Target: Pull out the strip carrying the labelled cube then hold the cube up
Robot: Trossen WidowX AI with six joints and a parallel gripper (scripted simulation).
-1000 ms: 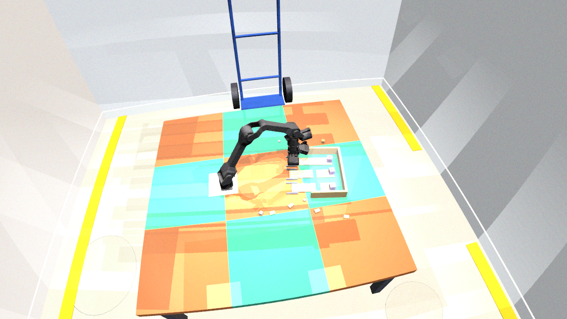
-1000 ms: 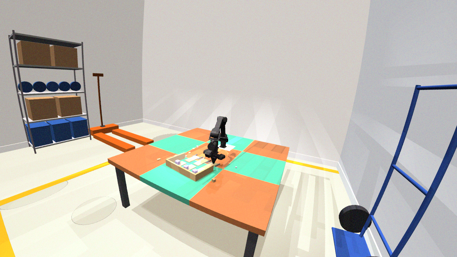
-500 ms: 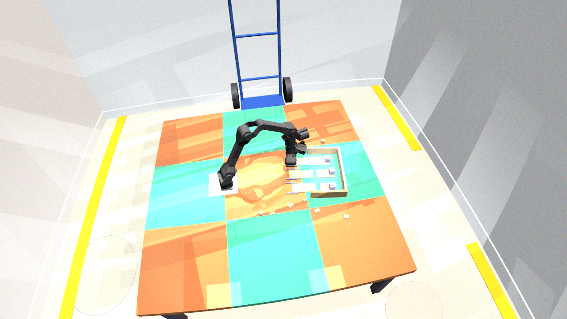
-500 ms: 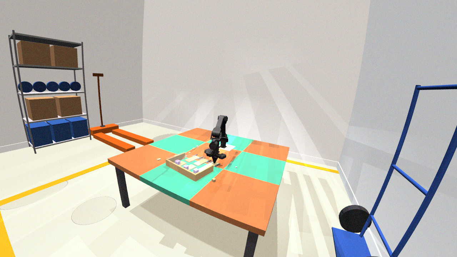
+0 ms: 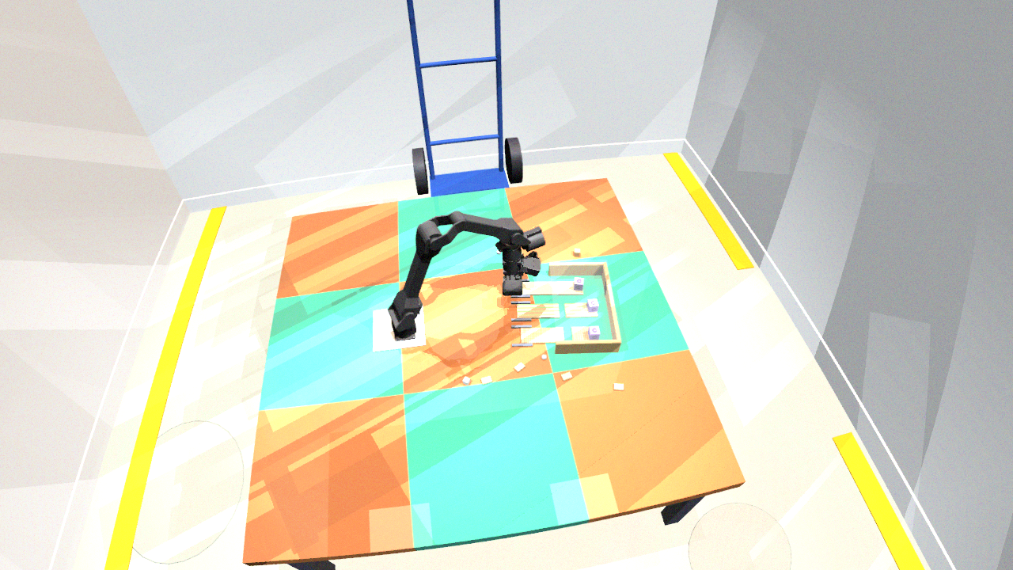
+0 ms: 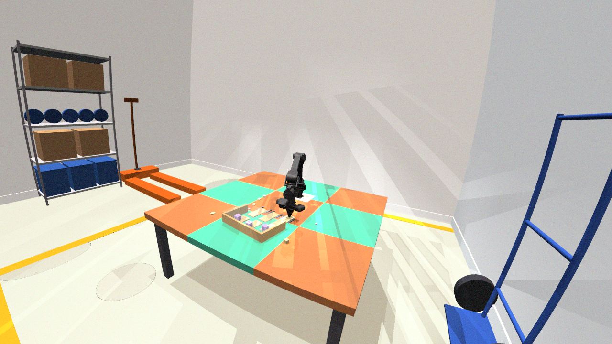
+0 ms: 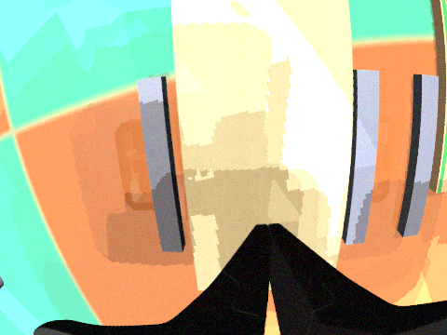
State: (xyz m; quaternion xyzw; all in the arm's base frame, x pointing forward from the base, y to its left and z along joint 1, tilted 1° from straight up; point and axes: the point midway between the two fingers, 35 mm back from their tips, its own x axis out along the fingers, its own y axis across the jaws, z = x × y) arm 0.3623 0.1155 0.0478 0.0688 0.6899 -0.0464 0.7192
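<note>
Black gripper (image 5: pixel 513 286) (image 6: pixel 289 215) (image 7: pixel 267 234) is standing together, its fingertips meeting and holding nothing between them. It is pointing down at the whole strip (image 5: pixel 550 288) (image 7: pixel 233 163); whether the tips are touching it, I cannot tell.

Count: three strips are lying side by side. One is running in a single piece; the middle strip (image 5: pixel 537 310) and the outer strip (image 5: pixel 541 335) are each lying in two pieces with a gap between. Three cubes are sitting inside the tray (image 5: pixel 613 312) (image 6: pixel 241 227). The whole strip is carrying one cube (image 5: pixel 578 284) (image 6: pixel 265 227) near its far end; the middle cube (image 5: pixel 593 305) (image 6: pixel 248 223) and outer cube (image 5: pixel 593 332) (image 6: pixel 237 217) are resting on the far pieces of the split strips. All three are showing marks, too small to read. Six rails are flanking the near ends, three of them showing in the wrist view.

Edges: the tray is walling three sides and opening toward the arm (image 5: pixel 418 272) (image 6: pixel 295 171). The whole strip is lying between a left rail (image 7: pixel 163 177) and a right rail (image 7: pixel 365 158). Small loose bits are dotting the desk (image 5: pixel 488 454) (image 6: pixel 321 265) outside the tray, and desk surface is extending between the near strip ends and the arm's base.
</note>
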